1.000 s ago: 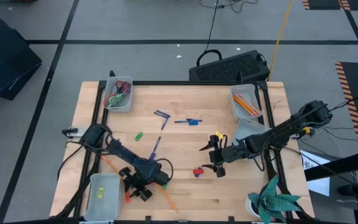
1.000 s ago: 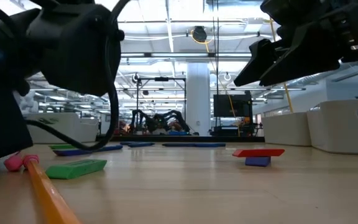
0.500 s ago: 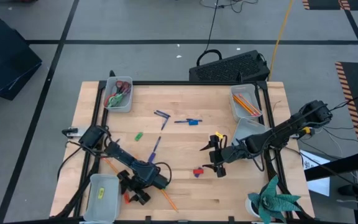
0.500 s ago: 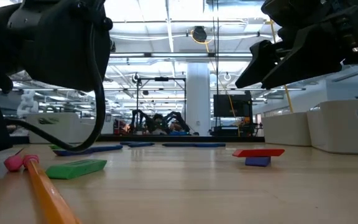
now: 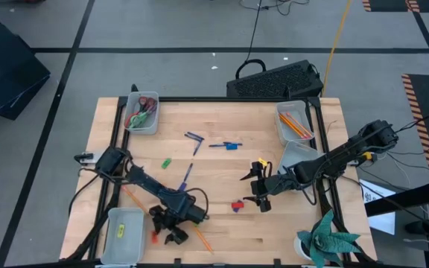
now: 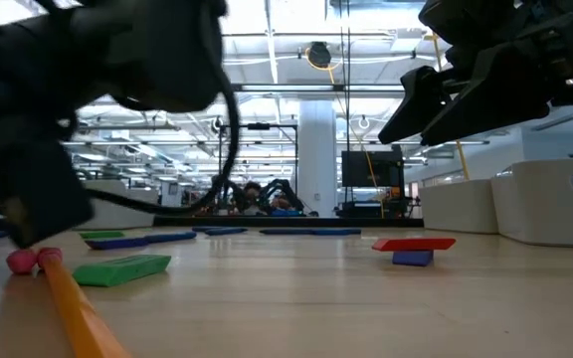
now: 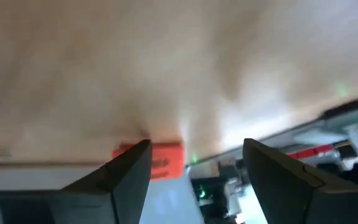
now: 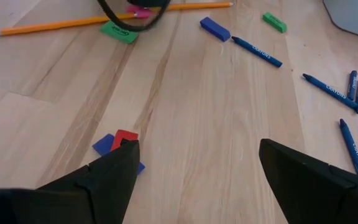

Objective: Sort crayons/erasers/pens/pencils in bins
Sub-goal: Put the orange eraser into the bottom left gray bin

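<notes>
My left gripper [image 5: 168,228] hangs open low over the table's near left, beside the near-left bin [image 5: 124,235]. A short red-orange piece [image 7: 159,157] lies by one of its fingers, and also shows from above [image 5: 155,237]. An orange pencil [image 5: 201,240] lies just to its right, its pink end [image 6: 28,260] away from the low camera. My right gripper [image 5: 260,195] stands open right of centre, above a red piece stacked on a blue one [image 8: 120,144]. Blue pens [image 5: 193,138] and a green piece [image 5: 166,161] lie mid-table. My left gripper has one finger [image 7: 126,171] right against the short red-orange piece's end [image 7: 143,154], which lies flat on the table. The view is blurred, and I cannot tell whether the finger touches it.
A bin [image 5: 141,113] at the far left holds scissors and coloured pieces. At the far right a bin [image 5: 295,123] holds orange pencils, with another bin [image 5: 298,155] beside it. A green potted plant [image 5: 326,240] sits at the near right corner. A second pencil [image 5: 130,196] lies under the left arm.
My left gripper has swung a little toward the table's left edge and back to the right, ending slightly nearer the near edge, still open. The red-orange piece and the pencil have stayed where they were.
</notes>
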### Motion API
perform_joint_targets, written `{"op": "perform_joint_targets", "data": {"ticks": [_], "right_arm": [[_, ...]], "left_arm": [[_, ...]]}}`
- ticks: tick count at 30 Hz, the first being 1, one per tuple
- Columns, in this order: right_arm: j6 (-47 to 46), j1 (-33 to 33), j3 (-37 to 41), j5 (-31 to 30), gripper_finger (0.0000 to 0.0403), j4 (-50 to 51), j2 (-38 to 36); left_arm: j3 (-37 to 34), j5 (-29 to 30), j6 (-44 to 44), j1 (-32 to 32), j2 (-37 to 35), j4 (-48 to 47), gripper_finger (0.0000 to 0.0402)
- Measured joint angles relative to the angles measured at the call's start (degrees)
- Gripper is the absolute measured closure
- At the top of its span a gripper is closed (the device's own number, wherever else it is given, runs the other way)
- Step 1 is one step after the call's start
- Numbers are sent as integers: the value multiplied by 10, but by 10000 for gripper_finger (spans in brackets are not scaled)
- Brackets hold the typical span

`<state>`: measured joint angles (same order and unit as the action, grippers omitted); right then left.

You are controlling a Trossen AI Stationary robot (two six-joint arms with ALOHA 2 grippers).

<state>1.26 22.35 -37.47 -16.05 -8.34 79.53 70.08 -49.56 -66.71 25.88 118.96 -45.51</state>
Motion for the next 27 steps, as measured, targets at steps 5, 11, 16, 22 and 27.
{"op": "perform_joint_targets", "data": {"ticks": [5,11,16,22,27], "right_arm": [[0,0,0,0,78,0,0],[0,0,0,0,78,-1,0],[0,0,0,0,78,-2,0],[0,0,0,-1,78,-4,0],[-1,0,0,-1,78,-2,0]], "left_arm": [[24,68,-10,-10,-45,-3,146],[22,104,-57,6,-79,-23,146],[10,96,-21,20,-60,-38,146],[10,119,65,38,-49,-42,144],[10,123,65,39,-50,-38,103]]}}
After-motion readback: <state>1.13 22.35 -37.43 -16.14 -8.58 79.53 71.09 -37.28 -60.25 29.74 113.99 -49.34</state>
